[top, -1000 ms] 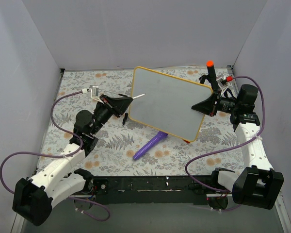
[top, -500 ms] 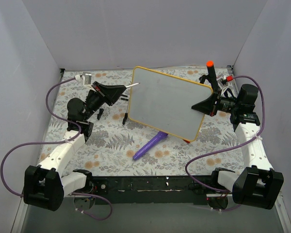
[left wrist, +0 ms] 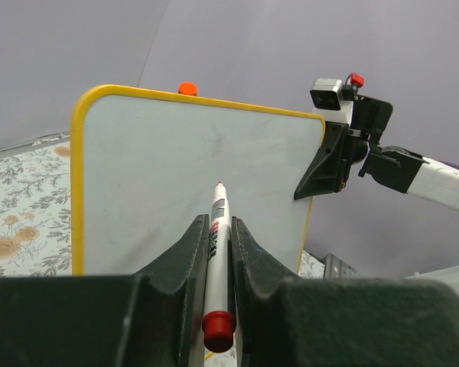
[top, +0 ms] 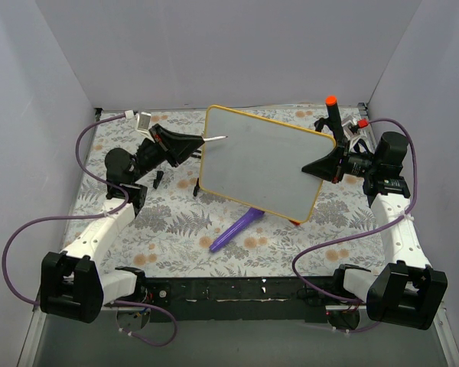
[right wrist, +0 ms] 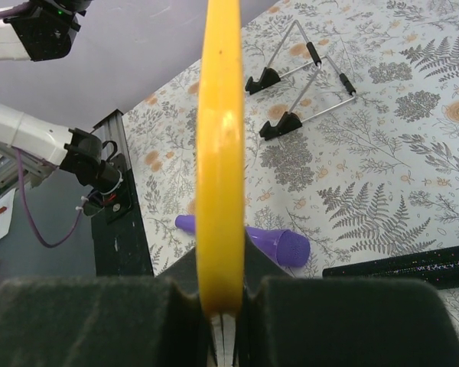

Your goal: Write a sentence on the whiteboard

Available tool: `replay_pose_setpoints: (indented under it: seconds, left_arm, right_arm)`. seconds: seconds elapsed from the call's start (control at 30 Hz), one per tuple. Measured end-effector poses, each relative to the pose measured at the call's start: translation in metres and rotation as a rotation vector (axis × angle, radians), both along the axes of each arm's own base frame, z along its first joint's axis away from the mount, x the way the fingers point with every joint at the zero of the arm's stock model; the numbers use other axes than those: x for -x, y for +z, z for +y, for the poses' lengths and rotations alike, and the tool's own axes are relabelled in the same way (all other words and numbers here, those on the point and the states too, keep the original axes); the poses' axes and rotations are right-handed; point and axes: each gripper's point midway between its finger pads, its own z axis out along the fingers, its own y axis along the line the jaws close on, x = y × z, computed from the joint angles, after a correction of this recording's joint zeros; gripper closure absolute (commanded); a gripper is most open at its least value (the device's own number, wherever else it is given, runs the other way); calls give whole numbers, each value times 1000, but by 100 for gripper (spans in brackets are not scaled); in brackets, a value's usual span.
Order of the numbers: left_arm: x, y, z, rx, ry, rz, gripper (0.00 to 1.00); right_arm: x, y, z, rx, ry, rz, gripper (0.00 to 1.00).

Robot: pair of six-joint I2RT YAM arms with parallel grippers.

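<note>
Right tool [top: 319, 168] is clamped on the whiteboard [top: 260, 164], gripping the yellow frame at the board's right edge. The right wrist view confirms it: both jaws pinch that yellow rim [right wrist: 220, 153] edge-on. The board is held up and tilted over the middle-back of the table [top: 138, 229], its pale face turned towards the left arm. Its lower edge hangs above a purple tapered object [top: 233, 232] lying on the floral cloth.

Over on the left, the left tool [top: 195, 142] is clenched on a white marker [left wrist: 216, 260] with a red end cap towards the camera. The marker runs straight out between the jaws. Its tip points at the board's face near the middle; whether it touches the surface, I cannot tell.

A wire stand [right wrist: 302, 80] with black feet sits on the table beside the board. At the back right, a black post with an orange top [top: 330, 100] stands up behind the board.
</note>
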Motion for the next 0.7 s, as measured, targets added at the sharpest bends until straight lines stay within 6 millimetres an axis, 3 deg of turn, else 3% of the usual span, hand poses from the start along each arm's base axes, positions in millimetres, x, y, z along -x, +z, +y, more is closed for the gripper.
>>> replay_pose_setpoints:
  seconds: [0.7]
  left_arm:
    - [0, 11, 9, -71, 52, -94, 100]
  right_arm:
    - [9, 4, 5, -23, 62, -6, 99]
